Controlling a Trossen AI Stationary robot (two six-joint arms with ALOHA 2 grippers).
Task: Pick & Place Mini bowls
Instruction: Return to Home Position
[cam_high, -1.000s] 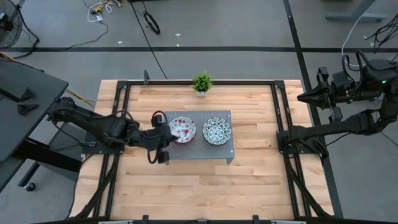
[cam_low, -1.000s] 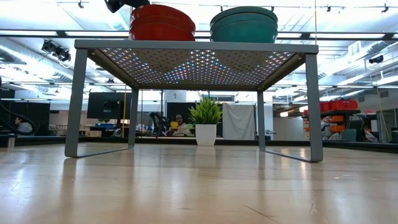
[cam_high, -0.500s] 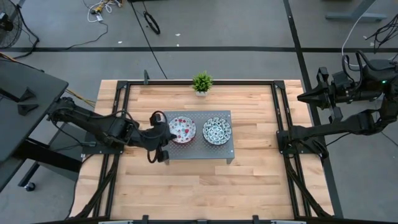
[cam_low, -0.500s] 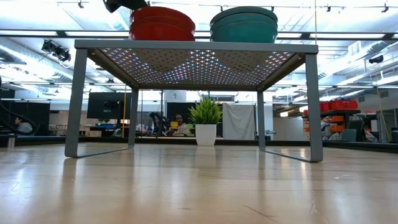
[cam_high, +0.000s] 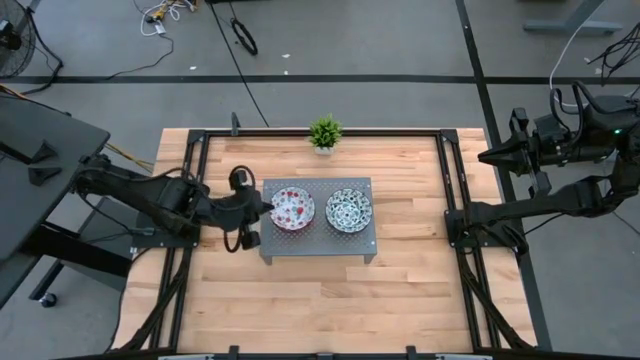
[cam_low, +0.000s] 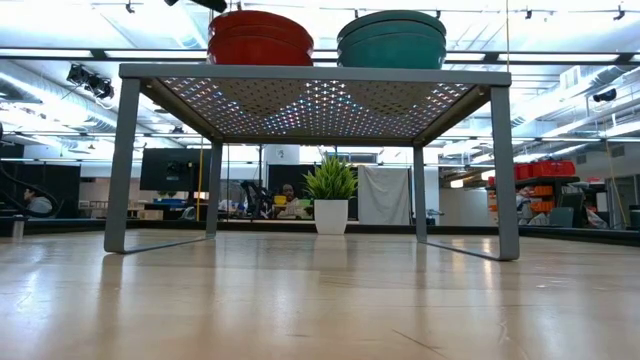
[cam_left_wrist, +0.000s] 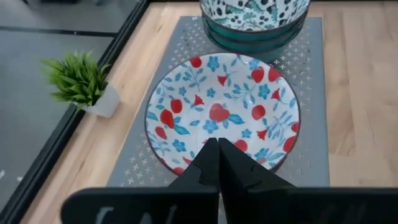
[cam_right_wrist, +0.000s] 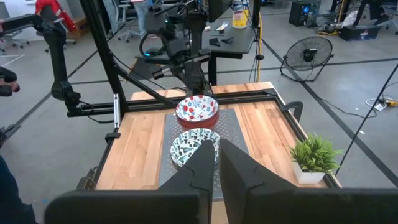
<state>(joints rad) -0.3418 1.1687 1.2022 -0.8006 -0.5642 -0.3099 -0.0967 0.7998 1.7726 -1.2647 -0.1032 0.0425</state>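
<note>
Two stacks of mini bowls sit side by side on top of a low grey shelf full of little holes. The red flower bowls are on the left half of the shelf. The blue-green bowls are on the right half. The two stacks are just beside each other. In the low view the outsides look plain red and plain teal, and each stack sits flat and straight.

The shelf stands on thin legs in the middle of the wooden surface. A small green plant in a white pot stands at the far edge of the surface, behind the shelf and well apart from the bowls. Black rails run along the sides of the surface.

The left claw is by the left end of the shelf, higher than the bowls, and it points at the red stack. Its two fingers are pressed together and hold nothing. Its tips are close to the near rim of the top red bowl. The blue-green stack is on the other side of the red stack from this claw.

The right claw waits past the right edge of the surface, far from both stacks. Its fingers are close together with only a thin slit between them, and nothing is in them.
</note>
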